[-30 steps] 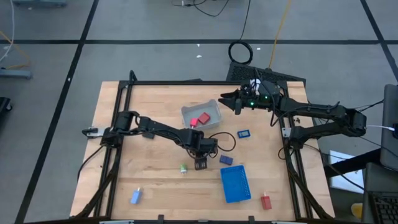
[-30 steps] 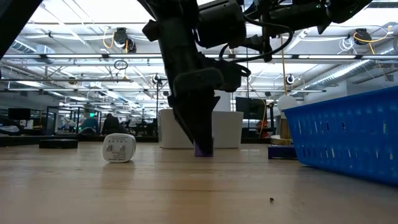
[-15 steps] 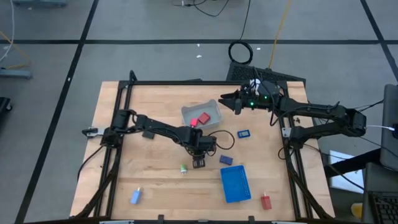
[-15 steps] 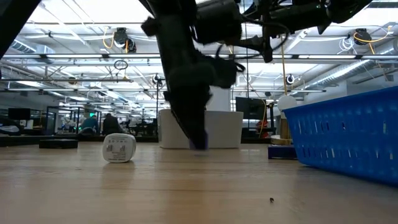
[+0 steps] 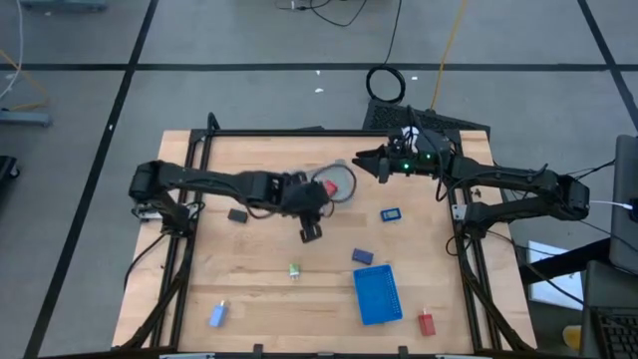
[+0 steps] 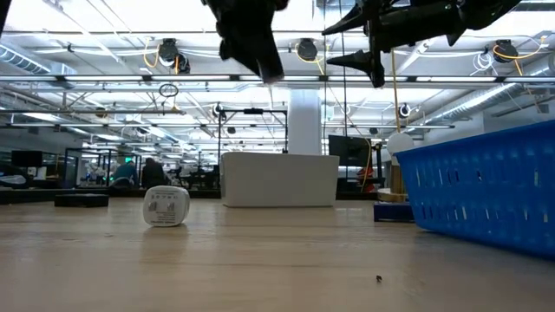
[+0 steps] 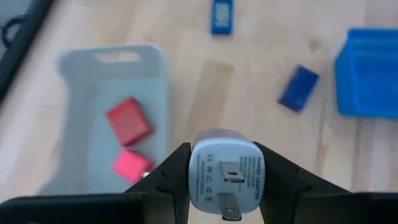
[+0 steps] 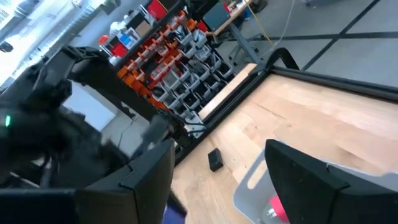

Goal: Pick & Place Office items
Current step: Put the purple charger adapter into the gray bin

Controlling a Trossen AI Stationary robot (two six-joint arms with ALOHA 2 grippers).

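Left gripper point(image 5: 310, 230) motion-blurred in the high view, its fingers indistinct; in the low view it is cut off by the top edge. Pale bin point(image 5: 337, 183) near the worktop's far edge partly hidden beneath that arm. Bin contents blurred in the left wrist view.

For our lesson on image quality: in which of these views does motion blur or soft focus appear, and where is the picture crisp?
Left wrist view: the plug adapter held in the left gripper is crisp; the pale bin behind is soft. High view: smear around that gripper; the blue tray is sharp. Right wrist view: the near arm at the picture's left is blurred.
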